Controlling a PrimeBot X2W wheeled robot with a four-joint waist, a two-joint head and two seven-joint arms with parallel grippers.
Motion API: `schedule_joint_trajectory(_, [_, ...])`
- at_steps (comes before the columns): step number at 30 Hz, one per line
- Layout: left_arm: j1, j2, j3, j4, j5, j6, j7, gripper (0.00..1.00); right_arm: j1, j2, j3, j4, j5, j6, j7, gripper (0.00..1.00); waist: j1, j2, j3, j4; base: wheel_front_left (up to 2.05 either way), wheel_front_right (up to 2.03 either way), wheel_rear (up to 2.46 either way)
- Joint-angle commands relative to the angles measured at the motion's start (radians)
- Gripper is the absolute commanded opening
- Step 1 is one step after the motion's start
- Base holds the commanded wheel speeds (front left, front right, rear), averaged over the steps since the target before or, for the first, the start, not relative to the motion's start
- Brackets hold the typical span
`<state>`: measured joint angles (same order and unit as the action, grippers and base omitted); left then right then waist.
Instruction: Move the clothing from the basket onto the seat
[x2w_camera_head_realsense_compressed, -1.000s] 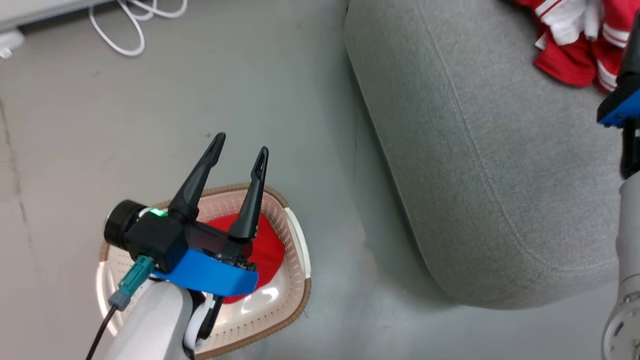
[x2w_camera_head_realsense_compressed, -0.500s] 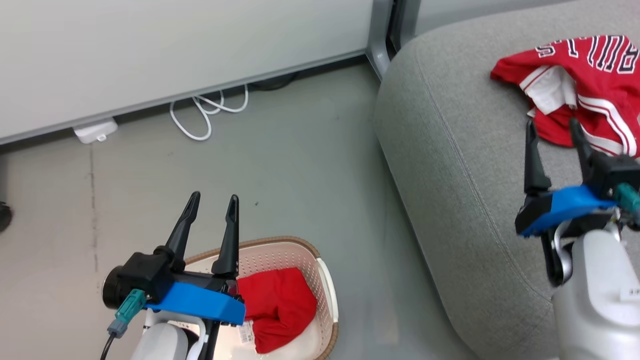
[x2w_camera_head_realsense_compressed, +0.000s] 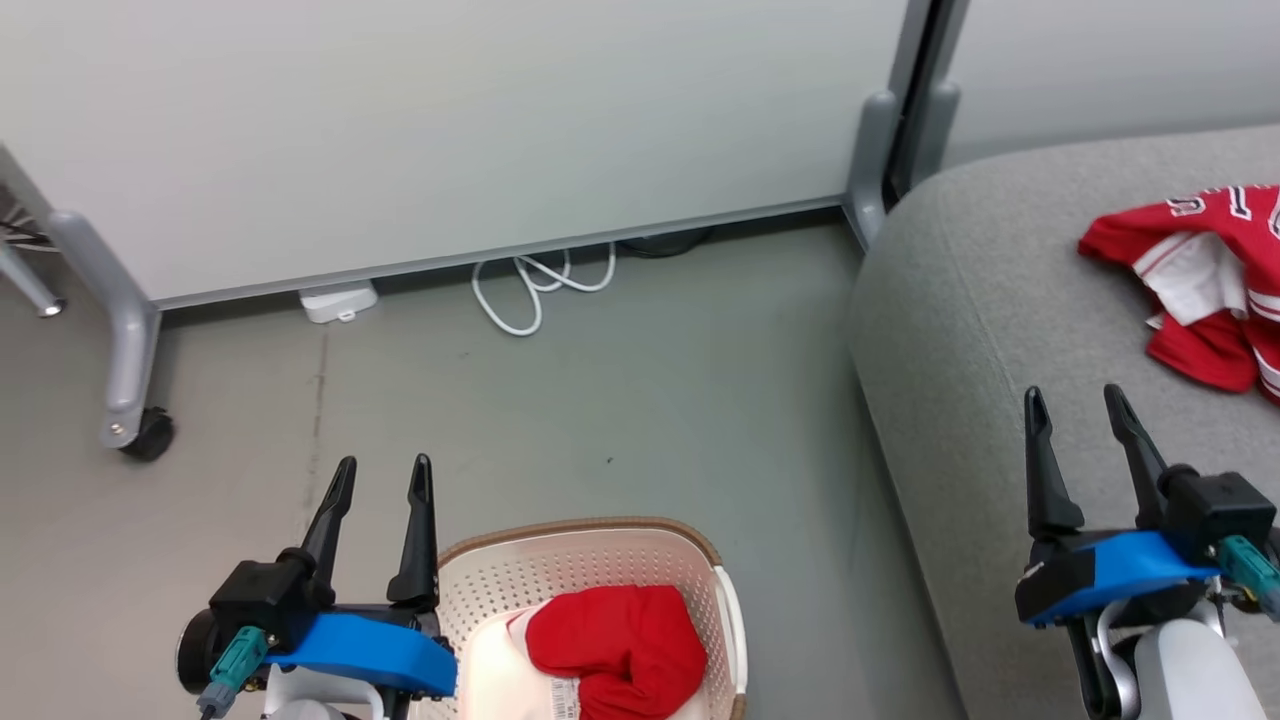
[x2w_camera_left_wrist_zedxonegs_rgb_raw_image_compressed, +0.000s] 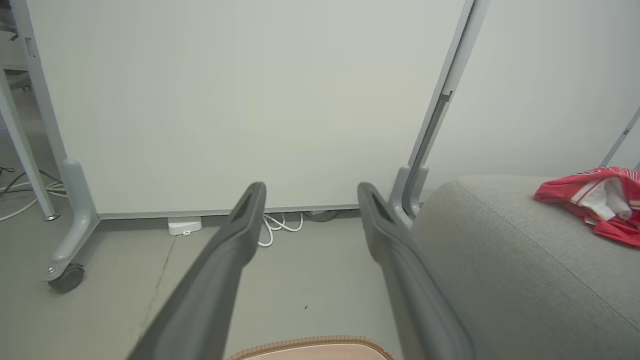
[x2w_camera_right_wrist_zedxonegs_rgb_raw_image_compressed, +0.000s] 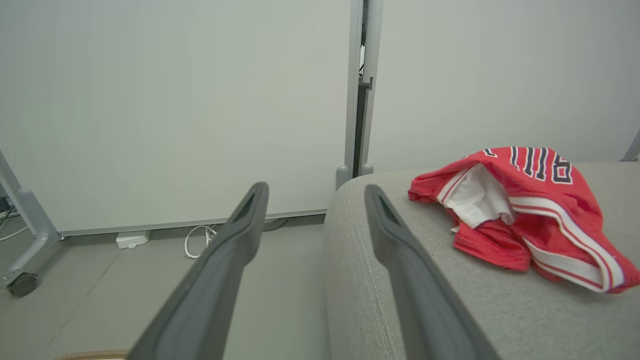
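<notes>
A red piece of clothing (x2w_camera_head_realsense_compressed: 620, 650) lies bunched in the cream basket (x2w_camera_head_realsense_compressed: 690, 560) at the bottom of the head view; the basket's brown rim (x2w_camera_left_wrist_zedxonegs_rgb_raw_image_compressed: 310, 345) peeks into the left wrist view. Another red jersey (x2w_camera_head_realsense_compressed: 1205, 290) with white trim rests on the grey seat (x2w_camera_head_realsense_compressed: 980, 330), also seen as jersey (x2w_camera_right_wrist_zedxonegs_rgb_raw_image_compressed: 520, 220) on the seat (x2w_camera_right_wrist_zedxonegs_rgb_raw_image_compressed: 440, 300) and jersey (x2w_camera_left_wrist_zedxonegs_rgb_raw_image_compressed: 595, 200). My left gripper (x2w_camera_head_realsense_compressed: 382, 475) hangs open just left of the basket, holding nothing. My right gripper (x2w_camera_head_realsense_compressed: 1075, 405) is open above the seat's front, short of the jersey.
A white partition wall on a grey wheeled foot (x2w_camera_head_realsense_compressed: 130, 400) stands behind. A white cable loop (x2w_camera_head_realsense_compressed: 530, 290) and a small white box (x2w_camera_head_realsense_compressed: 338, 300) lie on the floor by the wall. Grey floor separates the basket from the seat.
The head camera has tilted up, so the wall and its wheeled foot came into view. Both grippers have stayed open and now sit lower in the picture.
</notes>
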<state>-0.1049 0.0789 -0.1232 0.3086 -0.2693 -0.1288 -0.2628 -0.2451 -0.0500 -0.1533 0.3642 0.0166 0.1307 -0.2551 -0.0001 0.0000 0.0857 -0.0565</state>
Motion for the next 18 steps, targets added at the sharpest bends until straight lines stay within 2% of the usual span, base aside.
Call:
schedule_joint_trajectory(1, [0.006, -0.001, 0.008, 0.005, 0.010, -0.002, -0.003, 1.00, 0.033, -0.001, 0.002, -0.018, 0.012, 0.000, 0.004, 1.00, 0.0001, 0.0000, -0.023, 0.030, 0.00, 0.00, 0.00])
schedule_joint_trajectory(10, [0.012, 0.015, 0.033, 0.029, 0.011, -0.002, -0.003, 1.00, 0.141, -0.001, 0.034, -0.088, 0.040, 0.000, 0.029, 1.00, 0.0001, 0.0000, -0.051, 0.084, 0.00, 0.00, 0.00])
schedule_joint_trajectory(18, [0.018, 0.022, 0.056, 0.050, 0.004, -0.002, -0.003, 1.00, 0.189, -0.001, 0.066, -0.125, 0.051, 0.000, 0.041, 1.00, 0.0001, 0.0000, -0.064, 0.092, 0.00, 0.00, 0.00])
